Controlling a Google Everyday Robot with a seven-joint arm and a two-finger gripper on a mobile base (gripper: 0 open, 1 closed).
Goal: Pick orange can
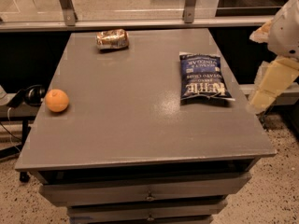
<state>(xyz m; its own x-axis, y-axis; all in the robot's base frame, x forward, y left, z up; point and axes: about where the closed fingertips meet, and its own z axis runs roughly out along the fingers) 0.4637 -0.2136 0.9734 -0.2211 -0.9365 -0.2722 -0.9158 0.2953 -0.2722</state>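
Lying sideways by the table's (131, 115) far edge, the dented, shiny orange-brown orange can (112, 38) has open tabletop on its near side. Your gripper (268, 85) hangs beyond the right edge, spread wide open.

Table (131, 111): grey, flat top, two drawer fronts below the front edge.

On the top, three items, all well apart:
- orange can (112, 38), lying on its side near the far edge, left of centre; dented, silvery patches.
- orange fruit (57, 100), close to the left edge, about mid-depth.
- blue chip bag (203, 77), lying flat on the right half, label up, long axis running front to back.

Gripper (267, 88): off the table, beyond its right edge, beside the chip bag, touching nothing.
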